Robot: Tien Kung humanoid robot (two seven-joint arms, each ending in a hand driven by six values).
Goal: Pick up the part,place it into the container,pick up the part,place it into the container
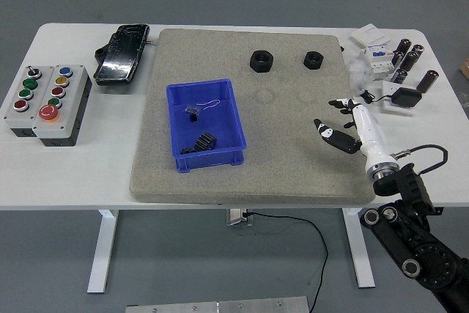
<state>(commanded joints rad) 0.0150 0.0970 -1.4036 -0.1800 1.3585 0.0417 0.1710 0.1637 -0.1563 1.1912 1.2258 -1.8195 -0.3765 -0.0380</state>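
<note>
The right hand hangs open and empty, right of the blue bin; reaching far for a nut could knock it away.

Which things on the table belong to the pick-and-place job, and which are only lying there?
Job: blue container, black gear inside it, two black nuts on the grey mat, right hand, open.

Lying about: button box, black case, cylinders, white parts.

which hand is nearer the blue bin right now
Right. The right hand hovers open over the mat's right edge, well to the right of the blue bin. The left hand is not in view.
</note>
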